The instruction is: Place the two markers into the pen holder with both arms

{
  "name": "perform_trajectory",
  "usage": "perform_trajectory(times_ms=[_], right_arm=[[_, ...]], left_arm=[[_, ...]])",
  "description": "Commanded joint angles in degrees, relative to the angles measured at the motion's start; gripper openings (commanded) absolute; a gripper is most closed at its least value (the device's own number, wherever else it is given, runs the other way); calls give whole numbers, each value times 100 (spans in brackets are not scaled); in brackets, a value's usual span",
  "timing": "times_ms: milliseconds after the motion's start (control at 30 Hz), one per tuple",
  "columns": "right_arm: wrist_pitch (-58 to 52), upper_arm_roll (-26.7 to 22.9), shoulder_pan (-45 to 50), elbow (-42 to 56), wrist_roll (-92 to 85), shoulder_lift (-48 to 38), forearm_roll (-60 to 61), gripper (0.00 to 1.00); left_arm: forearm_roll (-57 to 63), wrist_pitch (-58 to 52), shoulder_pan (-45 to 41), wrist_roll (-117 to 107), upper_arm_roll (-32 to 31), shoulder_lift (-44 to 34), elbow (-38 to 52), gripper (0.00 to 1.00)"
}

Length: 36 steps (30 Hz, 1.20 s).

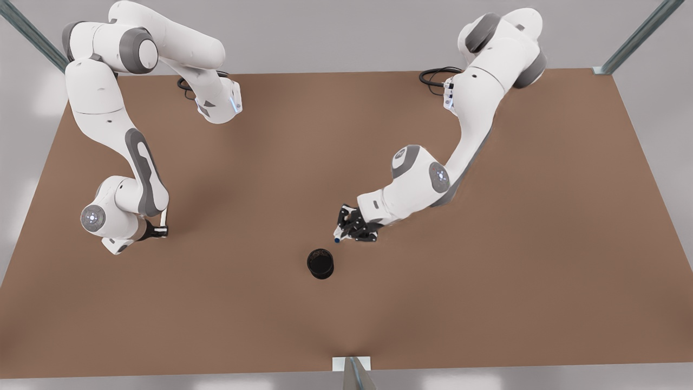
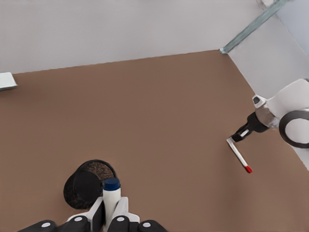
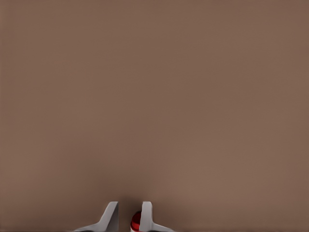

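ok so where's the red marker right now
The red marker is clamped in the right end effector on the front view's left, far from the pen holder.

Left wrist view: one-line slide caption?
Left gripper holds the blue marker beside the holder; across the table, right gripper holds the red marker.

Brown table (image 1: 487, 281) (matte) bears black pen holder (image 1: 320, 264).

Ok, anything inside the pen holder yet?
No marker in the pen holder: only its dark speckled interior. Left gripper holds the blue marker beside it; right gripper holds the red marker far off.
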Motion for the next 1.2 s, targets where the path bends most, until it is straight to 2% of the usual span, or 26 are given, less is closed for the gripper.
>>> perform_trajectory(times_ms=[0, 67, 167, 300, 567, 833, 900, 967, 1033, 1100, 1133, 1167], right_arm=[[-11, 0, 0, 10, -238, -5, 5, 31], [-11, 0, 0, 1, -229, -5, 5, 27], [-64, 0, -9, 10, -246, -22, 5, 28], [-64, 44, -175, -25, -299, -40, 14, 34], [-55, 79, -237, -254, -308, -102, 14, 37], [-20, 79, -246, -386, -308, -110, 14, 36], [-20, 79, -246, -386, -308, -110, 14, 27], [-29, 79, -246, -386, -308, -119, 14, 21], [-72, 88, -237, -377, -299, -198, 23, 21], [-318, 255, -202, -289, -194, -593, 40, 21], [-327, 500, -193, -96, -54, -646, 40, 21], [-327, 747, -211, 53, 43, -752, 49, 21]], left_arm=[[-245, 2801, -370, 532, -14, 405, 211, 21], [248, 3460, -563, 541, 38, 933, 835, 21], [274, 4304, -950, 506, 750, 1240, 1064, 21], [257, 4375, -1047, 357, 768, 1478, 1055, 21], [283, 4814, -1214, 286, 785, 1988, 1073, 21], [283, 5131, -1451, 295, 970, 2330, 1161, 21], [283, 5149, -1530, 295, 979, 2357, 1161, 100], [283, 5149, -1530, 286, 979, 2339, 1152, 100], [283, 5149, -1364, 277, 979, 2269, 1143, 100], [608, 5122, -705, 269, 856, 1804, 213, 100], [608, 4650, 66, 260, 278, 1470, -349, 100], [608, 2963, 1123, 269, -269, 943, -685, 100]])
